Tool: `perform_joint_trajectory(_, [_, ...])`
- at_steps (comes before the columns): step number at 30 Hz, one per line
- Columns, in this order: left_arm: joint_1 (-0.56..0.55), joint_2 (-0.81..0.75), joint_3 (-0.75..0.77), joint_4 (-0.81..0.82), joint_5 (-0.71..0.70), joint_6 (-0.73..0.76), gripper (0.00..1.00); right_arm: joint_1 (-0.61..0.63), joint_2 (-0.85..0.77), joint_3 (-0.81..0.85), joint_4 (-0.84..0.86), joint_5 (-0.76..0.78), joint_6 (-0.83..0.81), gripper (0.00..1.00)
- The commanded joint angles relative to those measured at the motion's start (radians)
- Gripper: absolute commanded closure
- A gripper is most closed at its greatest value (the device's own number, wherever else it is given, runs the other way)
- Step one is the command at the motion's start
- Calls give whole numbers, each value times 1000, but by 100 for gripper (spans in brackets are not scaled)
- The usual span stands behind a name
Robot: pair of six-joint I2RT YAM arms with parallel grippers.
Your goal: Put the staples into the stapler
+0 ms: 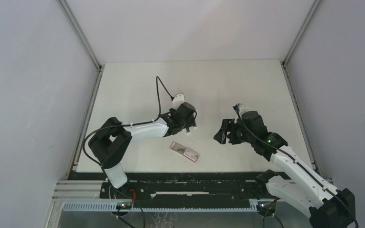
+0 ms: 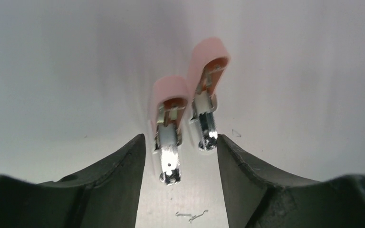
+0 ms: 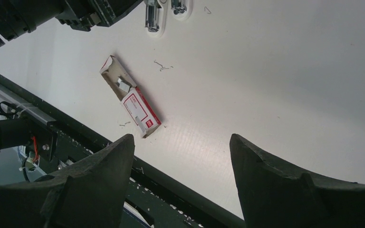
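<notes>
White worktop [image 1: 247,95] carries the open staples box [image 3: 133,102] near my released right pincer [image 3: 180,142], while my spread left pincer [image 2: 180,140] straddles the stapler [image 2: 170,118], having just let go of it.

Two arms, one two-finger gripper each: left gripper [image 1: 190,126], right gripper [image 1: 221,134]. One staples box [image 3: 130,102], at six o'clock from the left gripper. Two pink-capped metal stapler pieces [image 2: 170,137] side by side; whether they form one stapler or two, I cannot tell. A few loose staples [image 3: 161,65] on one table [image 1: 247,85]
</notes>
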Motion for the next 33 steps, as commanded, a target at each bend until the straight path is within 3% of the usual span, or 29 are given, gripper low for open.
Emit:
perform_joint_trajectory(1, [6, -163, -107, 61, 0, 54, 37, 3, -40, 1, 36, -51, -49, 28])
perform_joint_trajectory(5, [8, -362, -180, 23, 23, 136, 26, 77, -69, 2, 85, -44, -107, 32])
perform_joint_trajectory(10, [77, -554, -148, -183, 208, 271, 18, 209, 25, 47, 122, -16, -124, 41])
perform_joint_trajectory(16, [305, -705, -74, -371, 491, 368, 17, 406, 237, 143, 163, 133, -148, 48])
perform_joint_trajectory(19, [426, -784, -49, -408, 544, 410, 17, 478, 371, 210, 169, 182, -170, 52])
perform_joint_trajectory(24, [528, -916, -64, -417, 399, 517, 14, 550, 558, 341, 164, 199, -256, 60])
perform_joint_trajectory(33, [544, -1042, -130, -420, 158, 642, 12, 567, 854, 573, 73, 222, -427, 73])
